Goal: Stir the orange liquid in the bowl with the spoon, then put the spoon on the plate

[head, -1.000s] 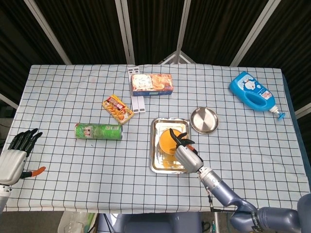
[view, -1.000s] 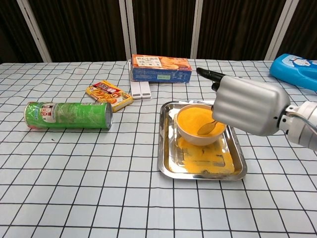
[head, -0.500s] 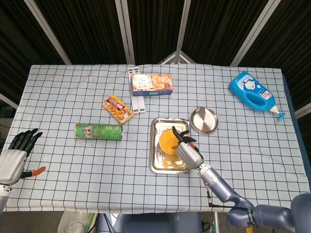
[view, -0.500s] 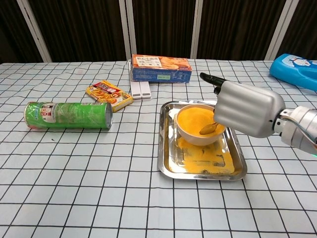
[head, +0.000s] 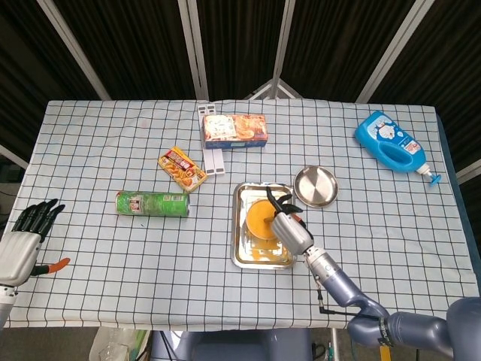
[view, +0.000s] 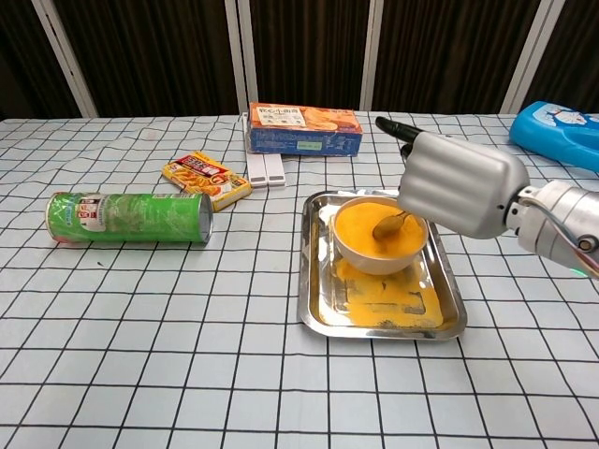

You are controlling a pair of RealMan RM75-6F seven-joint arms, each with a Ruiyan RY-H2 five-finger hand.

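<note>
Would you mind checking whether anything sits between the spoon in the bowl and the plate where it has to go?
Nothing visible does. The right hand holds the spoon in the bowl; the plate lies just beyond the tray corner, its surface bare, with only the tray rim between them.

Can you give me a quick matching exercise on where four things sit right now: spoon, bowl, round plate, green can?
Things:
1. spoon
2. bowl
3. round plate
4. green can

Places:
A. lying on its side on the cloth, left of the tray
B. tip in the orange liquid, held by the right hand
C. bare, beside the tray's far right corner
D. standing in the steel tray

Pairs: 1-B, 2-D, 3-C, 4-A
</note>
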